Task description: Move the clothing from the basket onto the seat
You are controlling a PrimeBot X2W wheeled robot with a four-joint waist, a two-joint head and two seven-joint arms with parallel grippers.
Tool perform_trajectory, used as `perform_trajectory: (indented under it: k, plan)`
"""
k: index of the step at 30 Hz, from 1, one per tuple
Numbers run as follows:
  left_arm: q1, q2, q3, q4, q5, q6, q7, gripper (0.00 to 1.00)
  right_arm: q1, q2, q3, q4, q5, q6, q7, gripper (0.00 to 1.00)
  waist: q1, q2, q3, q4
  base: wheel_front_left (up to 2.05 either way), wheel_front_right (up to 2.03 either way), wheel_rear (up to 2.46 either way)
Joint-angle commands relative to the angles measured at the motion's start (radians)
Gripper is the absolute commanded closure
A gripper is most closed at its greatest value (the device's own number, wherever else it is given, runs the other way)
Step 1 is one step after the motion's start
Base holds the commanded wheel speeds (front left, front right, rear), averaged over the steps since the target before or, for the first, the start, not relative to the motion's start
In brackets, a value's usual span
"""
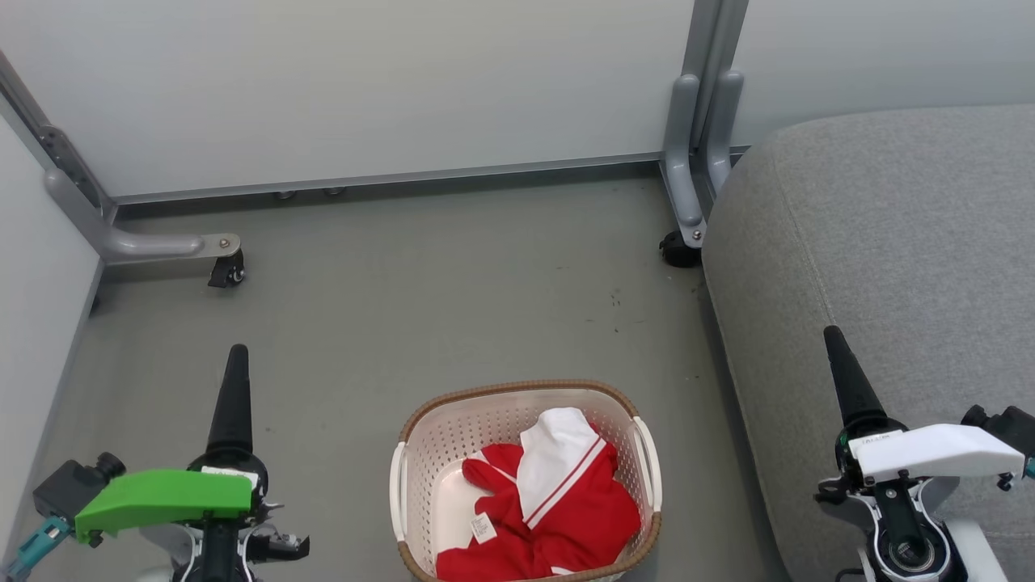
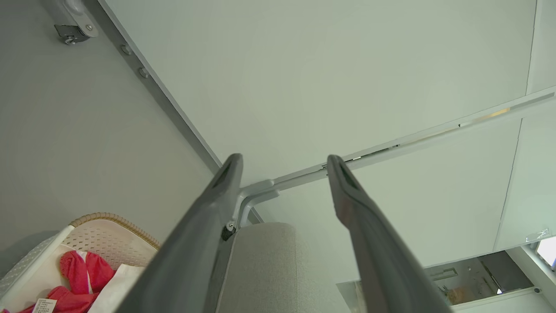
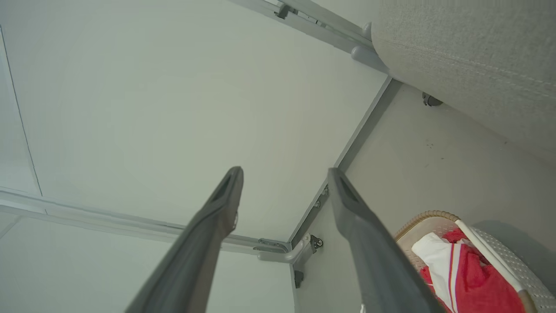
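The clothing (image 1: 566,505), red with white stripes and a white panel, lies bunched in the cream basket (image 1: 517,388) on the floor at the bottom middle of the head view. The grey seat (image 1: 889,283) rises to the basket's right. My left gripper (image 1: 237,352) hangs left of the basket, and my right gripper (image 1: 831,333) is over the seat's front part. In the left wrist view the left gripper (image 2: 284,158) is open and empty, with the basket (image 2: 113,221), clothing (image 2: 82,274) and seat (image 2: 265,261) below it. The right gripper (image 3: 284,171) is likewise open beside the basket (image 3: 428,215), clothing (image 3: 471,280) and seat (image 3: 469,56).
White partition panels close off the back and left. Their grey metal feet with casters (image 1: 226,271) (image 1: 679,246) stand on the grey floor (image 1: 445,307). The floor stretches between the basket and the panels.
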Motion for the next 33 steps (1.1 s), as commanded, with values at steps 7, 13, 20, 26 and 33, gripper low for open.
perform_trajectory:
  k: [7,13,20,26,33]
  plan:
    - [-0.027,0.005,-0.016,-0.04,0.159,0.0,-0.032,0.0,-0.01,-0.018,0.026,-0.044,-0.172,0.0,-0.035,0.0,0.0,0.0,0.002,0.0,0.0,0.0,0.0]
    - [-0.023,0.006,-0.033,-0.054,0.276,0.0,-0.054,0.0,-0.006,-0.021,0.043,-0.055,-0.277,0.0,-0.056,0.0,0.0,0.0,0.003,0.0,0.0,0.0,0.0]
    - [-0.012,0.006,-0.053,-0.061,0.393,0.0,-0.077,0.0,-0.001,-0.027,0.062,-0.062,-0.388,0.001,-0.079,0.0,0.0,0.0,0.002,0.0,0.0,0.0,0.0]
    - [-0.007,0.006,-0.069,-0.063,0.491,0.0,-0.097,0.0,0.002,-0.033,0.077,-0.062,-0.481,0.0,-0.099,0.0,0.0,0.0,0.002,0.0,0.0,0.0,0.0]
    - [0.001,0.007,-0.078,-0.062,0.577,0.0,-0.118,0.0,0.003,-0.036,0.092,-0.058,-0.576,0.001,-0.121,0.0,0.0,0.0,0.004,0.0,0.0,0.0,0.0]
